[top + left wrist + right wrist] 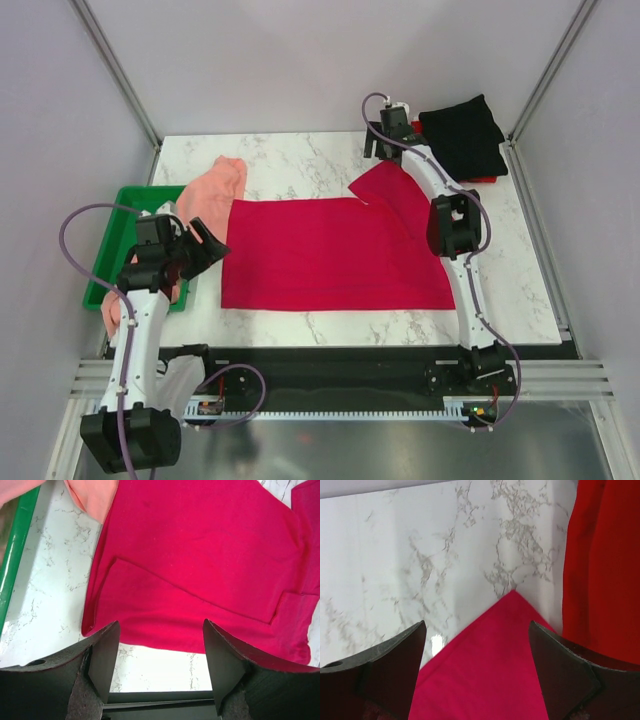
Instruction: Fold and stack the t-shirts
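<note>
So, the salmon-pink t-shirt (215, 190) hung out of the green tray (108, 255) onto the left side of the tabletop (300, 150). The left fingers (112, 640) were spread wide, gripping nothing, above the left edge of the crimson t-shirt (330, 255), which lay flat mid-tabletop. The right fingers (417, 640) were likewise wide apart and empty over that shirt's far-right sleeve tip, and in the far-right corner the black t-shirt (462, 135) sat folded on the bright red t-shirt (485, 179), of which only a strip showed.
</note>
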You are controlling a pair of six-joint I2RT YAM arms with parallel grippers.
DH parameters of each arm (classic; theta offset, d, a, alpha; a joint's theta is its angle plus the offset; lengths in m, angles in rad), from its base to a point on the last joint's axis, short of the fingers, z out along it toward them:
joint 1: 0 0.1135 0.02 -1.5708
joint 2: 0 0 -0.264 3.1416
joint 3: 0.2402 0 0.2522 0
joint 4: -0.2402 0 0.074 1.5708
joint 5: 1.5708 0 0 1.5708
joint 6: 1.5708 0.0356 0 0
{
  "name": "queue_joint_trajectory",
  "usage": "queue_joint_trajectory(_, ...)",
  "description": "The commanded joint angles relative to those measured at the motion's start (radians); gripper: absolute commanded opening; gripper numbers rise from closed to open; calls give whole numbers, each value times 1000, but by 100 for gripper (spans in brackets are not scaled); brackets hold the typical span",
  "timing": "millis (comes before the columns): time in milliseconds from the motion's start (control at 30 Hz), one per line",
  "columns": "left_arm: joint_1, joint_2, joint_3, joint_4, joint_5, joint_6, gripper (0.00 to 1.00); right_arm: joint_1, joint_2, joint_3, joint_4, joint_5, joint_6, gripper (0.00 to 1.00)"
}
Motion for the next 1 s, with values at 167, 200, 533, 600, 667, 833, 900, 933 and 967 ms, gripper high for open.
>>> queue_joint_trajectory(167, -31, -41, -10, 25, -75, 27, 73, 1, 100, 88, 128, 117, -93, 86)
queue_joint_trajectory(200, -32, -39, -8, 25, -75, 27, 72, 1, 118, 89, 130, 111, -88, 85)
queue_joint_trajectory(533, -67, -32, -11, 22, -109, 18, 71, 3, 81, -76, 148, 88, 7, 57)
queue_joint_trajectory(600, -80, -32, -11, 20, -116, 16, 71, 3, 61, -104, 162, 85, 13, 57)
queue_joint_trajectory(667, -86, -29, -10, 18, -124, 13, 71, 1, 63, -109, 165, 80, 21, 53)
queue_joint_trajectory(833, -93, -21, -11, 15, -138, 8, 71, 1, 75, -112, 166, 51, 55, 28)
queue_joint_trajectory(900, -97, -13, -11, 12, -141, 8, 70, 3, 81, -116, 165, 48, 78, 18)
queue_joint_trajectory(933, -98, -6, -8, 12, -142, 10, 70, 1, 83, -116, 162, 48, 79, 14)
queue_joint_trajectory(967, -98, -3, -8, 11, -144, 8, 70, 1, 78, -120, 162, 48, 82, 10)
